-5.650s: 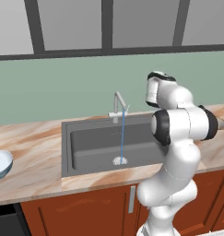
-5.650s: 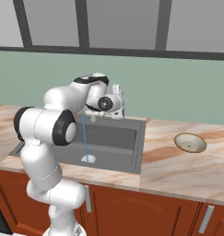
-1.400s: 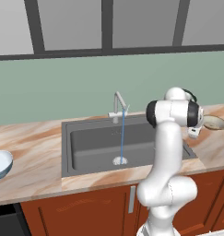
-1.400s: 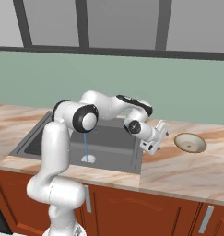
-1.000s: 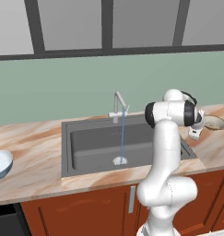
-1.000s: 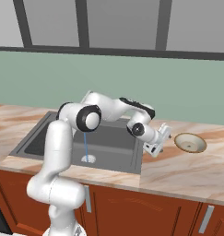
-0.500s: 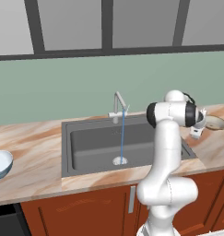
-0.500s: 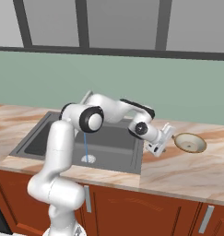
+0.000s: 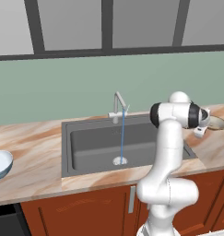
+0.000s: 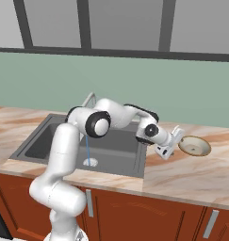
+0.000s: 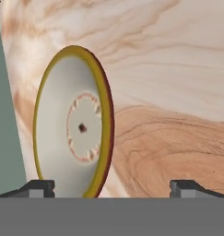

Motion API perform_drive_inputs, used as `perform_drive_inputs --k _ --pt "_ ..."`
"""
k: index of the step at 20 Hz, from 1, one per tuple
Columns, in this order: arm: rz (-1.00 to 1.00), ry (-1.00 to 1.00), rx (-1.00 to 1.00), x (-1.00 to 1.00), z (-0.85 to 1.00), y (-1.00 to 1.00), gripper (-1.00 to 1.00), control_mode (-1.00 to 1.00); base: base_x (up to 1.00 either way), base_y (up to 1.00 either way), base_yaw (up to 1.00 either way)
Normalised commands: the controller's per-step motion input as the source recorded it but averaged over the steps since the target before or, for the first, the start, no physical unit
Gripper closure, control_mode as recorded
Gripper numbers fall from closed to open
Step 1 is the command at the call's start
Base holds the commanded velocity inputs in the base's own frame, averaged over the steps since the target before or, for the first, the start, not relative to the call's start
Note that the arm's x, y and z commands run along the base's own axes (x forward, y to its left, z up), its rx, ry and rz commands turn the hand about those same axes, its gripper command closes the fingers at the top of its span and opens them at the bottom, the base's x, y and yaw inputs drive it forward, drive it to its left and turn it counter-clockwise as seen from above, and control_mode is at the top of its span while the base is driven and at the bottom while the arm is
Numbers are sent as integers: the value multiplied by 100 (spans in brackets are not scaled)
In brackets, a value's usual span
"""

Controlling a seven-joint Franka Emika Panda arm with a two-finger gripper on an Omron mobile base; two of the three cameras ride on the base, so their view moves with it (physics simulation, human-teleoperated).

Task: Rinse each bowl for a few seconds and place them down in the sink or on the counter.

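The shallow beige bowl (image 10: 194, 145) sits on the marble counter (image 10: 191, 176) to the right of the sink (image 10: 50, 143), near the back wall. In the hand view the shallow beige bowl (image 11: 74, 124) has a pale inside, a small ring pattern at its middle and a yellowish rim. It lies between the two finger tips, nearer to one of them than to the other.

The gripper (image 10: 170, 143) is just beside this bowl on the sink side, with its fingers spread wide and nothing between them yet. I cannot tell if a finger already touches the rim. The gripper (image 9: 202, 129) also shows at the end of the arm, close to the bowl.

The second bowl, the pale blue-white bowl (image 9: 0, 163), rests on the counter at the far left, well apart from the arm. The tap (image 9: 118, 105) is running, and a thin stream of water (image 9: 122, 136) falls to the drain (image 9: 119, 161).

The step in hand appears to be the reach for the first bowl, so the task is at its beginning. The risk I see is the off-centre position: when the fingers close, the nearer one may meet the rim first and push the bowl along the smooth counter. A shallow bowl with a thin rim can also tilt or slip out of a pinch when it is lifted.
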Motion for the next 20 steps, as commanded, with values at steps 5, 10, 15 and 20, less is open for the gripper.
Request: perform_drive_inputs --k 5,10,15,20 --pt "0 0 2 20 4 -20 -100 -100 0 0 0" --pt "0 0 1 21 0 -15 -100 -100 0 0 0" --pt "0 2 2 23 -8 -15 -100 -100 0 0 0" --pt "0 5 5 11 -20 -25 100 -100 0 0 0"
